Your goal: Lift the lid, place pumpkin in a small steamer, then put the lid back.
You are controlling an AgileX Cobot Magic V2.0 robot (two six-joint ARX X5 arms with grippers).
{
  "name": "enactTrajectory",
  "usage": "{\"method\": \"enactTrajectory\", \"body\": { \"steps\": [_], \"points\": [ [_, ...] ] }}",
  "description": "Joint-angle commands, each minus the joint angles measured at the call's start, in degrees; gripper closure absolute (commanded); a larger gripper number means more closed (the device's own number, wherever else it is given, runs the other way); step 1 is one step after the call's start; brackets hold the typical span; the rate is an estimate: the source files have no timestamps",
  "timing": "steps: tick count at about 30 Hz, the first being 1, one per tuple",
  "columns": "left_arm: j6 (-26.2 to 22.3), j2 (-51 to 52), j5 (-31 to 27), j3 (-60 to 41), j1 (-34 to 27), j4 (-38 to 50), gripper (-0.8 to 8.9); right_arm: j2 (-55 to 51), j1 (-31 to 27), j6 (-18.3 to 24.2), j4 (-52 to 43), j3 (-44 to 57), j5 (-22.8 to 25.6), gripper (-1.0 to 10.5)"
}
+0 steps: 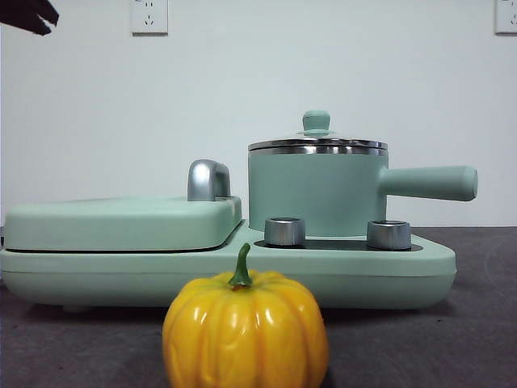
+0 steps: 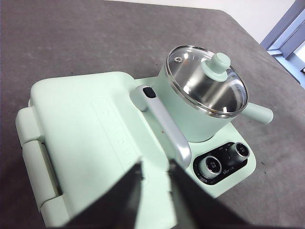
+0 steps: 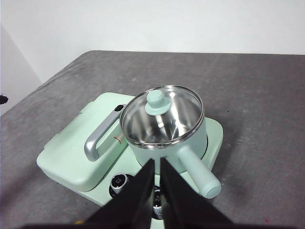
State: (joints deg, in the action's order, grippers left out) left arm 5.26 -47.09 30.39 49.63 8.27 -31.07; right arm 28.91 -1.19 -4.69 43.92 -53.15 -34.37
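The pumpkin stands on the table at the very front, before the cooker. The small steamer sits on the base's right half, its side handle pointing right. The lid rests shut on it, knob up. In the left wrist view the steamer and the lid lie beyond my left gripper, which hangs high over the flat cover with its jaws a little apart and empty. My right gripper hangs high in front of the steamer, jaws together, empty, with the lid ahead of it.
The wide mint-green base carries two steel knobs at its front. A flat rectangular cover with a steel handle fills its left half. A black arm tip shows at the top left corner. Grey table surrounds the cooker.
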Motion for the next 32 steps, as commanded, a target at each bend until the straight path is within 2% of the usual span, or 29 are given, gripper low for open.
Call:
{"method": "enactTrajectory", "body": {
  "steps": [1, 6, 8, 12, 17, 24, 32],
  "points": [
    [-0.98, -0.42, 0.48, 0.92, 0.09, 0.7, 5.69, 0.2, -0.07, 0.66, -0.52, -0.87, -0.07, 8.8],
    [-1.2, -0.44, 0.48, 0.92, 0.09, 0.87, 3.94, 0.2, -0.07, 0.63, -0.52, -0.87, -0.11, 5.6],
    [-1.16, -0.44, 0.48, 0.92, 0.09, 1.14, 3.33, 0.2, -0.07, 0.33, -0.52, -0.87, -0.13, 4.9],
    [-0.42, -0.44, 0.48, 0.92, 0.09, 1.27, 3.13, 0.2, -0.07, 0.17, -0.52, -0.87, -0.17, 4.9],
    [4.52, -0.46, 0.48, 0.92, 0.11, 2.43, 3.14, 0.2, -0.07, 0.17, -0.59, -0.87, -0.17, 4.9],
    [5.49, -2.34, 0.46, 2.78, 0.11, 1.88, 3.16, 0.2, 0.87, 0.24, -0.61, -0.87, -0.17, 4.9],
    [4.83, -13.7, 0.39, 12.57, 3.17, -2.75, 3.23, 0.2, 2.36, 0.7, -0.59, -0.87, -0.11, 4.9]
  ]
}}
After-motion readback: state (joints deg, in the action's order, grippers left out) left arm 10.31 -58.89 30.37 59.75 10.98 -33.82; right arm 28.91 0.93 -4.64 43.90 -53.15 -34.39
